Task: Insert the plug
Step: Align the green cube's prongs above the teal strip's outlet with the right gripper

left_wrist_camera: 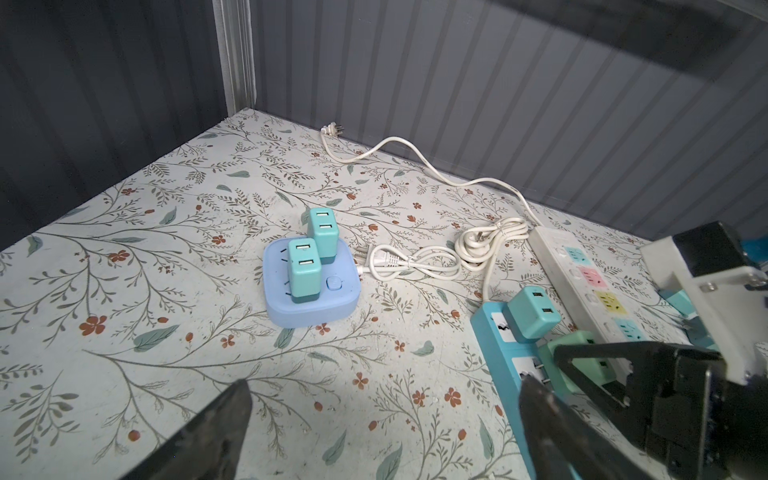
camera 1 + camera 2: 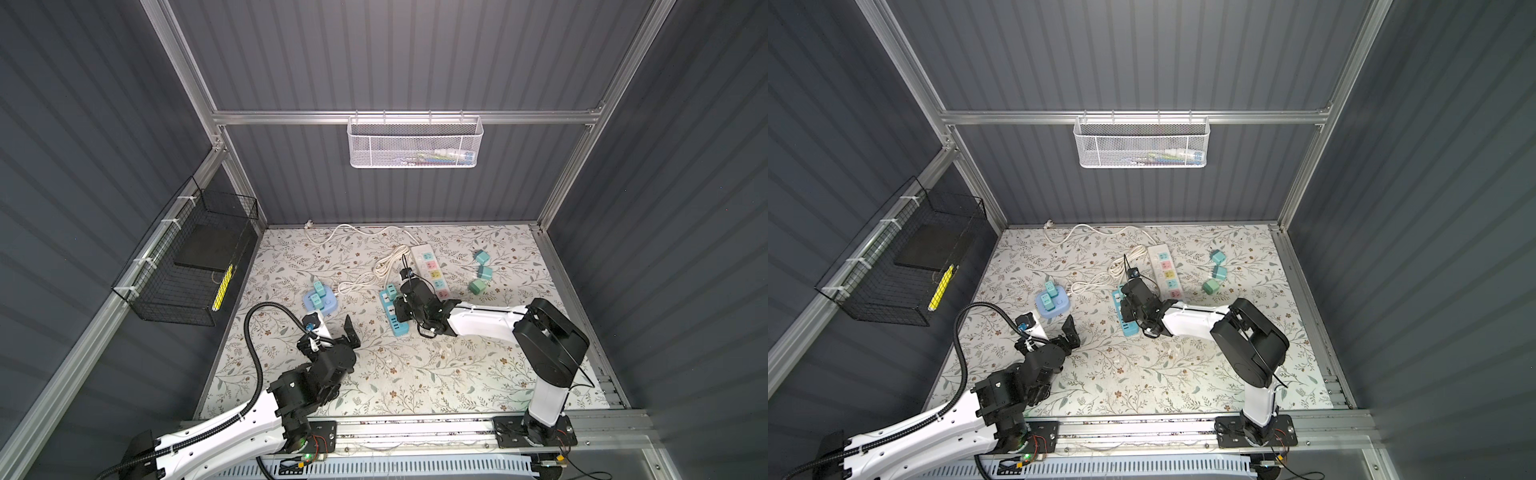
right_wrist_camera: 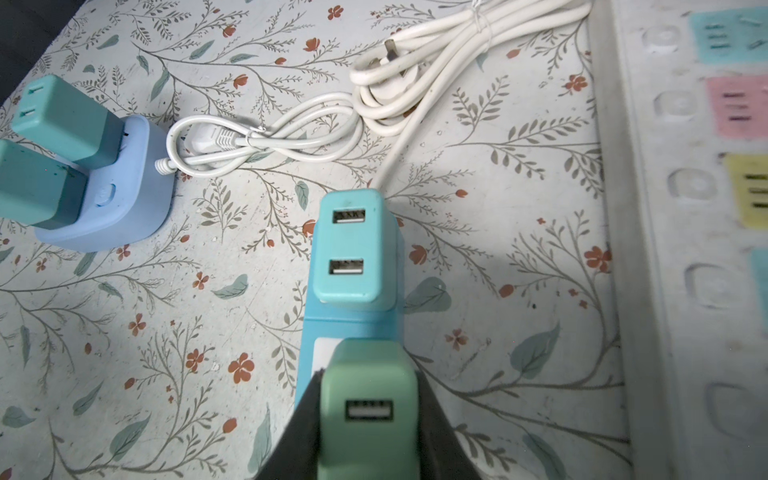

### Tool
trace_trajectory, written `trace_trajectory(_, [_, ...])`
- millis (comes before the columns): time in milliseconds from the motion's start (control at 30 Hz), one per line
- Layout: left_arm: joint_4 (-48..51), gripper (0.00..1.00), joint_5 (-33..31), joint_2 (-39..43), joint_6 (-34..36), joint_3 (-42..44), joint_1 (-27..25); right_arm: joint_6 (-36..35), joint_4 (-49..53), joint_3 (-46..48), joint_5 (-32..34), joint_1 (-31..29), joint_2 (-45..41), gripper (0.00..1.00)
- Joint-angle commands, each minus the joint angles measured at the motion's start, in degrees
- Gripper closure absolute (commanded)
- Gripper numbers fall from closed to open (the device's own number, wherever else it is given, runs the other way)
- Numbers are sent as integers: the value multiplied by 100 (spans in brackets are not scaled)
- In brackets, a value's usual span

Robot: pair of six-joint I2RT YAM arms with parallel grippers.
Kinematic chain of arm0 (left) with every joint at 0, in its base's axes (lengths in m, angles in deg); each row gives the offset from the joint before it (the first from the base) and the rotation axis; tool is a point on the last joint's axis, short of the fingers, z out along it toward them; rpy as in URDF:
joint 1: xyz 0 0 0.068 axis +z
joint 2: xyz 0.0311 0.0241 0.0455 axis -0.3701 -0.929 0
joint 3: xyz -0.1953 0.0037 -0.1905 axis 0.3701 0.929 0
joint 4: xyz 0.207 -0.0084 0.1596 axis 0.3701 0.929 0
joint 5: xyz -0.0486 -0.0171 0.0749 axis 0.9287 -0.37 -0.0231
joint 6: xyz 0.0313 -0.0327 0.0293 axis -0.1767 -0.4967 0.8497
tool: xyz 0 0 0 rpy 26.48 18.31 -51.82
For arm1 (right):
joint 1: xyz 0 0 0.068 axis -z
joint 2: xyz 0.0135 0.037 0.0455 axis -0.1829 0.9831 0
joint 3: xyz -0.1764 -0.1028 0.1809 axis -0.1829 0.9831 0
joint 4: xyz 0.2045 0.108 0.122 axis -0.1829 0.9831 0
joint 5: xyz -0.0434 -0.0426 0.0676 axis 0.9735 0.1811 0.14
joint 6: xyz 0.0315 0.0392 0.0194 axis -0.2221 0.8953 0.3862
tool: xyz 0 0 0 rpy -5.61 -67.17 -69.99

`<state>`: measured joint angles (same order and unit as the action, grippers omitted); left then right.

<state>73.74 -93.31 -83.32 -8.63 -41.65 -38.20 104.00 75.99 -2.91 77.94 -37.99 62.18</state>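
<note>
Floral paper covered the table [image 2: 415, 374] inside the grey-walled cell. Nearest the front rail, the left gripper [image 2: 334, 332] hovered over bare paper with its fingers spread wide, holding nothing and well apart from every socket.

Further in, the right gripper [image 3: 369, 415] was pinched onto the green plug [image 3: 365, 361], one finger on each side of its body. The plug hung over the blue power strip [image 3: 307, 332], just beside a teal adapter [image 3: 349, 249] already seated in that strip. In the left wrist view its prongs showed at the socket face and the body leaned a little, so it looked not yet pushed home.

The step in hand was the insertion itself. The next move called for squaring the prongs over the slots, then pressing straight down. Nothing braced the strip, so it could slide or tip under a slanted push.

To the left sat a round blue socket base [image 2: 328, 307] carrying two adapters. Beyond lay the white power strip [image 2: 428, 266], coiled white cords [image 2: 386, 266] and three loose adapters [image 2: 482, 272]. A white mesh basket [image 2: 415, 145] hung on the back wall.
</note>
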Motion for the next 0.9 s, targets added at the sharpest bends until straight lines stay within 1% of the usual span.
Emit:
trace_trajectory(0, [105,0,-122,26,9,-148,31,-37,264,-101,72,-25,151,83])
trace_trajectory(100, [126,0,-115,49,7,-139,33,-50,490,-201,281,-47,210,83])
trace_trajectory(267, [69,0,-165,41,81,-149,34,-388,994,-522,775,-233,528,83])
trace_trajectory(367, [70,0,-168,41,86,-154,42,-396,1215,-601,939,-262,665,83])
trace_trajectory(533, [112,0,-166,98,71,-116,42,-343,1620,-732,895,-253,903,82])
trace_trajectory(767, [234,0,-157,207,8,-93,46,-129,1966,-789,541,-227,1229,82])
trace_trajectory(867, [297,0,-164,247,-2,-91,49,-104,2077,-812,506,-227,1316,81])
